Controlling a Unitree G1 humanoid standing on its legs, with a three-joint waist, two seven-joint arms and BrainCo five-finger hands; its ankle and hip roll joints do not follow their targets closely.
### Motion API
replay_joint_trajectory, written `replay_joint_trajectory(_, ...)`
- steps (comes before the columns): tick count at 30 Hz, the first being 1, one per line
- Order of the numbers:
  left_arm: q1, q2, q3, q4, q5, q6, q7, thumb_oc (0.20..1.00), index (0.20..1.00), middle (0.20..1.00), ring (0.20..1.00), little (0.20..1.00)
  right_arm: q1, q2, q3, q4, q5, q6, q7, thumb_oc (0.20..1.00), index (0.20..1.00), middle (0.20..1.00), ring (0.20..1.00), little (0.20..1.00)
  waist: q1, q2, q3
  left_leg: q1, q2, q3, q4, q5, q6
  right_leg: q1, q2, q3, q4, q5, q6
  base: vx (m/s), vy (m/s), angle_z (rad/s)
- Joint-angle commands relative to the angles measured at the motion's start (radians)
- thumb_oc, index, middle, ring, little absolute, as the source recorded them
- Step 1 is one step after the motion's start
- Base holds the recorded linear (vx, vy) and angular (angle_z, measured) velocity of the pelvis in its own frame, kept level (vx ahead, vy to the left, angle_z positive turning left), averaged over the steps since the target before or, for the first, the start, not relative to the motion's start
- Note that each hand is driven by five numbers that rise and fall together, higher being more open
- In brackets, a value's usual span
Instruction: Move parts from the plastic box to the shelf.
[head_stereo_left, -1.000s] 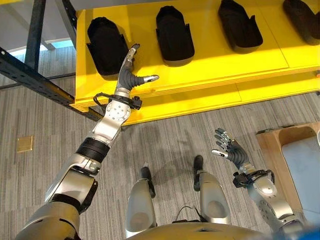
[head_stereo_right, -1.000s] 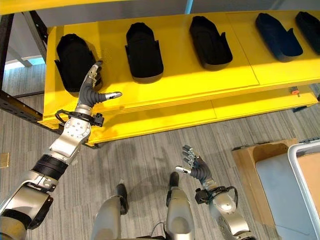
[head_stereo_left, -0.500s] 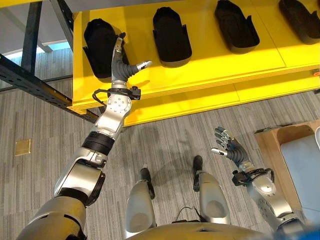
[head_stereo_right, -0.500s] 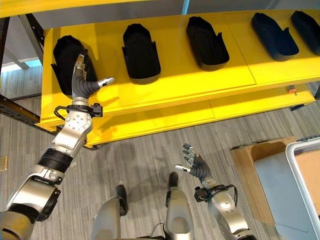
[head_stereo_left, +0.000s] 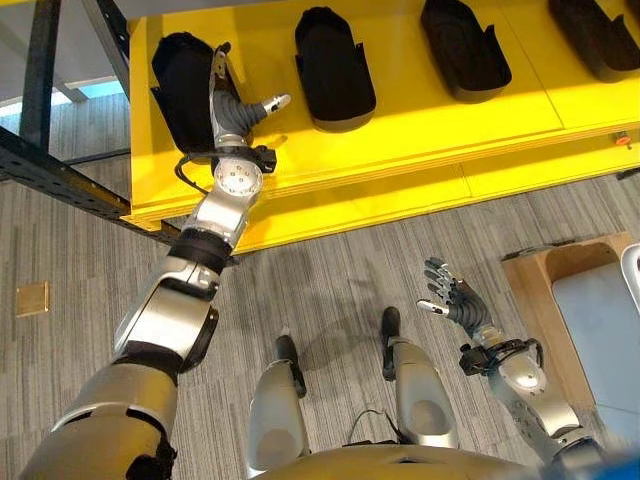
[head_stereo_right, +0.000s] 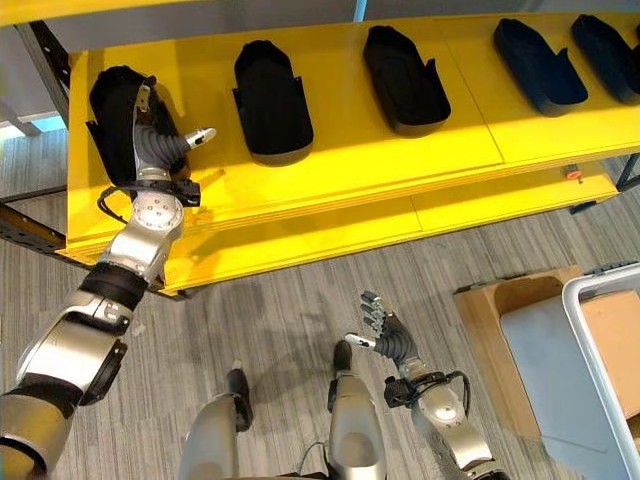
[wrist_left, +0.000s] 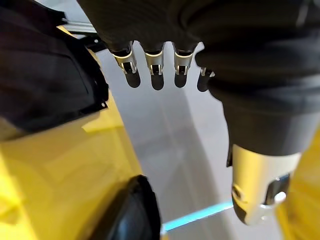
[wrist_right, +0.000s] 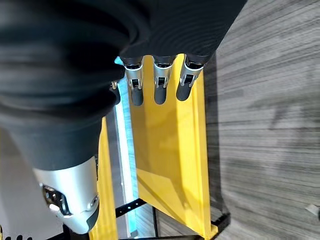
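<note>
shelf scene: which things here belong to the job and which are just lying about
Job: yellow shelf; black moulded parts in a row on it; left hand by the leftmost part; white plastic box.
Lying about: wooden crate; right hand idle, open.

Grey striped carpet (head_stereo_left: 340, 270) is covering the floor across the lower part of the frame. A small brass plate (head_stereo_left: 32, 298) is sitting flush in it at the left edge. A black steel beam (head_stereo_left: 60, 175) is running diagonally through the upper left corner of the frame.
</note>
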Motion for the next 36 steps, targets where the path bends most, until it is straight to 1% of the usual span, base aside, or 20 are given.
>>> replay_joint_trajectory(1, -0.083, 0.023, 0.004, 0.045, 0.045, -0.005, 0.028, 1.000, 1.000, 1.000, 1.000, 1.000, 0.018, -0.053, -0.015, -0.068, 0.005, -0.043, -0.001, 1.000, 1.000, 1.000, 1.000, 1.000, 0.007, -0.004, -0.039, -0.040, 0.072, -0.024, 0.008, 0.074, -0.057, 0.074, -0.080, 0.029, 0.057, -0.052, 0.088, 0.01, 0.014, -0.04)
replay_joint_trajectory(3, -0.124, 0.014, -0.007, 0.106, 0.024, 0.000, 0.021, 1.000, 1.000, 1.000, 1.000, 1.000, 0.021, -0.058, -0.011, -0.066, 0.003, -0.042, 0.000, 1.000, 1.000, 1.000, 1.000, 1.000, 0.001, -0.007, -0.030, -0.049, 0.072, -0.022, 0.013, 0.074, -0.056, 0.063, -0.080, 0.033, 0.063, -0.053, 0.088, 0.00, 0.000, 0.00)
replay_joint_trajectory(6, -0.149, 0.003, -0.013, 0.150, 0.001, 0.005, 0.018, 1.000, 1.000, 1.000, 1.000, 1.000, 0.021, -0.061, -0.006, -0.066, 0.005, -0.042, 0.000, 1.000, 1.000, 1.000, 1.000, 1.000, -0.002, -0.009, -0.025, -0.056, 0.070, -0.022, 0.015, 0.074, -0.054, 0.053, -0.079, 0.037, 0.066, -0.052, 0.089, 0.00, 0.000, 0.00)
replay_joint_trajectory(10, -0.187, -0.008, -0.006, 0.243, -0.048, 0.012, 0.013, 1.000, 1.000, 1.000, 1.000, 1.000, 0.019, -0.066, 0.000, -0.071, 0.009, -0.043, -0.004, 1.000, 1.000, 1.000, 1.000, 1.000, -0.009, -0.015, -0.016, -0.071, 0.072, -0.019, 0.021, 0.072, -0.053, 0.034, -0.079, 0.044, 0.070, -0.049, 0.088, 0.00, 0.002, -0.02)
replay_joint_trajectory(13, -0.217, 0.005, 0.005, 0.303, -0.088, 0.014, 0.011, 1.000, 1.000, 1.000, 1.000, 1.000, 0.025, -0.072, 0.002, -0.075, 0.013, -0.046, -0.005, 1.000, 1.000, 1.000, 1.000, 1.000, -0.013, -0.017, -0.007, -0.085, 0.074, -0.017, 0.034, 0.068, -0.052, 0.017, -0.076, 0.053, 0.080, -0.051, 0.088, 0.00, 0.008, -0.04)
replay_joint_trajectory(16, -0.227, 0.005, 0.013, 0.308, -0.110, 0.012, 0.017, 1.000, 1.000, 1.000, 1.000, 1.000, 0.026, -0.075, 0.005, -0.071, 0.010, -0.046, -0.010, 1.000, 1.000, 1.000, 1.000, 1.000, -0.014, -0.018, 0.000, -0.092, 0.075, -0.017, 0.039, 0.067, -0.051, 0.011, -0.075, 0.054, 0.083, -0.051, 0.088, 0.00, 0.007, -0.04)
replay_joint_trajectory(17, -0.230, 0.016, 0.018, 0.317, -0.118, 0.008, 0.018, 1.000, 1.000, 1.000, 1.000, 1.000, 0.027, -0.075, 0.006, -0.073, 0.008, -0.049, -0.013, 1.000, 1.000, 1.000, 1.000, 1.000, -0.014, -0.019, 0.004, -0.097, 0.076, -0.016, 0.042, 0.066, -0.051, 0.004, -0.074, 0.055, 0.084, -0.049, 0.089, 0.00, 0.000, 0.00)
replay_joint_trajectory(21, -0.228, 0.024, 0.020, 0.316, -0.118, 0.007, 0.026, 1.000, 1.000, 1.000, 1.000, 1.000, 0.025, -0.079, 0.009, -0.074, 0.007, -0.050, -0.011, 1.000, 1.000, 1.000, 1.000, 1.000, -0.011, -0.019, 0.005, -0.102, 0.076, -0.017, 0.044, 0.065, -0.050, -0.001, -0.073, 0.057, 0.086, -0.050, 0.088, 0.00, 0.004, -0.03)
replay_joint_trajectory(25, -0.224, 0.032, 0.021, 0.296, -0.099, 0.008, 0.049, 1.000, 1.000, 1.000, 1.000, 1.000, 0.026, -0.080, 0.016, -0.076, 0.009, -0.052, -0.008, 1.000, 1.000, 1.000, 1.000, 1.000, -0.005, -0.024, 0.009, -0.117, 0.075, -0.023, 0.052, 0.062, -0.048, -0.009, -0.075, 0.052, 0.094, -0.053, 0.085, 0.00, 0.000, 0.00)
replay_joint_trajectory(27, -0.227, 0.036, 0.015, 0.311, -0.069, 0.020, 0.058, 1.000, 1.000, 1.000, 1.000, 1.000, 0.020, -0.088, 0.021, -0.075, 0.010, -0.056, -0.006, 1.000, 1.000, 1.000, 1.000, 1.000, -0.004, -0.028, 0.015, -0.121, 0.075, -0.023, 0.052, 0.062, -0.048, -0.016, -0.074, 0.053, 0.097, -0.053, 0.085, 0.00, 0.010, 0.04)
replay_joint_trajectory(36, -0.208, 0.029, 0.008, 0.323, -0.036, 0.029, 0.059, 1.000, 1.000, 1.000, 1.000, 1.000, 0.030, -0.099, 0.018, -0.082, 0.007, -0.062, 0.000, 1.000, 1.000, 1.000, 1.000, 1.000, -0.003, -0.033, 0.020, -0.128, 0.075, -0.021, 0.058, 0.058, -0.047, -0.029, -0.073, 0.060, 0.106, -0.052, 0.085, 0.00, 0.001, 0.00)
